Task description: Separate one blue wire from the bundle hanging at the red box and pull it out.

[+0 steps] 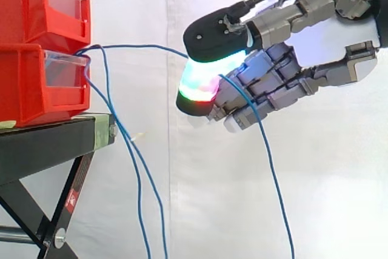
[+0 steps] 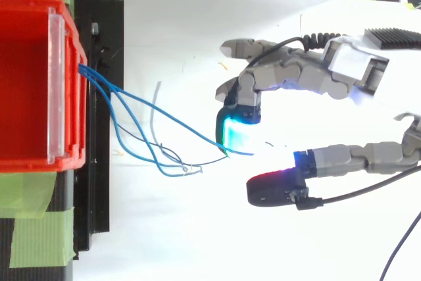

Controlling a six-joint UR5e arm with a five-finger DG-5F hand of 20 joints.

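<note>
Several thin blue wires come out of the front of the lower red bin [image 1: 30, 83] [image 2: 26, 83]. One blue wire [image 1: 139, 45] [image 2: 171, 118] runs almost level from the bin across to my hand [image 1: 321, 40] [image 2: 342, 70], which hovers to the right of the bins. It passes between the upper pad and a curled fingertip [image 1: 197, 98] that glows green and red, then hangs down on the hand's far side. The hand's fingers are curled round it. The other wires of the bundle [image 1: 136, 168] [image 2: 141, 143] droop from the bin past the stand's edge.
A second red bin [image 1: 30, 4] sits on top of the lower one. Both rest on a black stand [image 1: 48, 144] with green tape [image 2: 39, 228] on it. A white curtain hangs behind. Loose wire ends [image 2: 187, 169] lie between bin and hand.
</note>
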